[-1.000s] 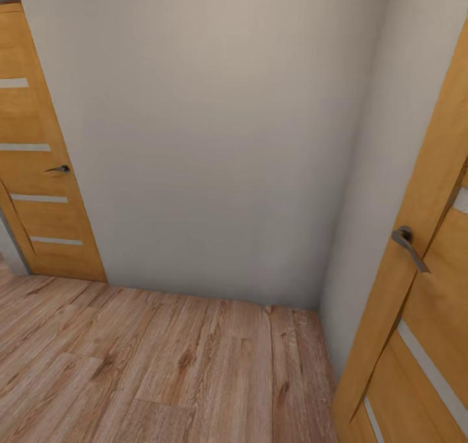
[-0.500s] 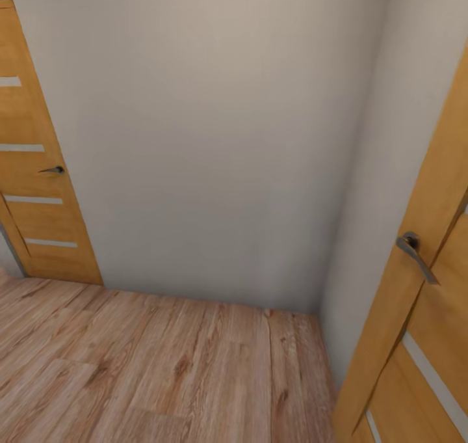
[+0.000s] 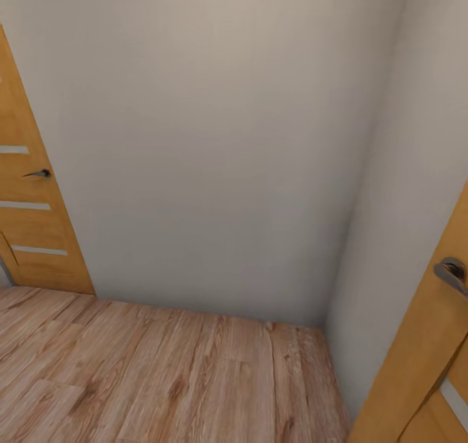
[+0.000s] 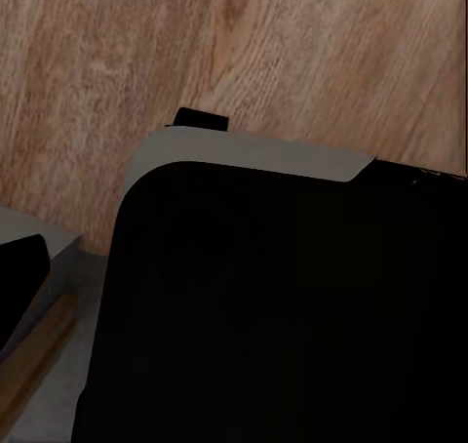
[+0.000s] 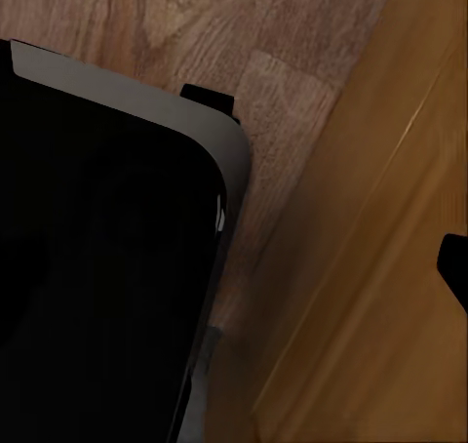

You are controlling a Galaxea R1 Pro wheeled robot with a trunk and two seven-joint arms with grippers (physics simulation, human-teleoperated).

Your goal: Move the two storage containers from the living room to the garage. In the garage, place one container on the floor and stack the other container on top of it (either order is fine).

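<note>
A blank cream wall (image 3: 214, 144) closes off the way ahead and meets a side wall (image 3: 403, 222) in a corner, leaving open wood-plank floor (image 3: 162, 378) between two wooden doors, left (image 3: 29, 222) and right (image 3: 422, 365).

Plain cream wall (image 3: 214, 144) ahead, meeting side wall (image 3: 409, 189) in corner. Wood-plank floor (image 3: 162, 371) below. Orange wooden door (image 3: 29, 215) at left with dark handle (image 3: 38, 174); second door (image 3: 422, 365) at right, grey handle (image 3: 452, 274).

Robot base (image 4: 283, 306): black, rounded corner, grey rim, small black tab.
</note>
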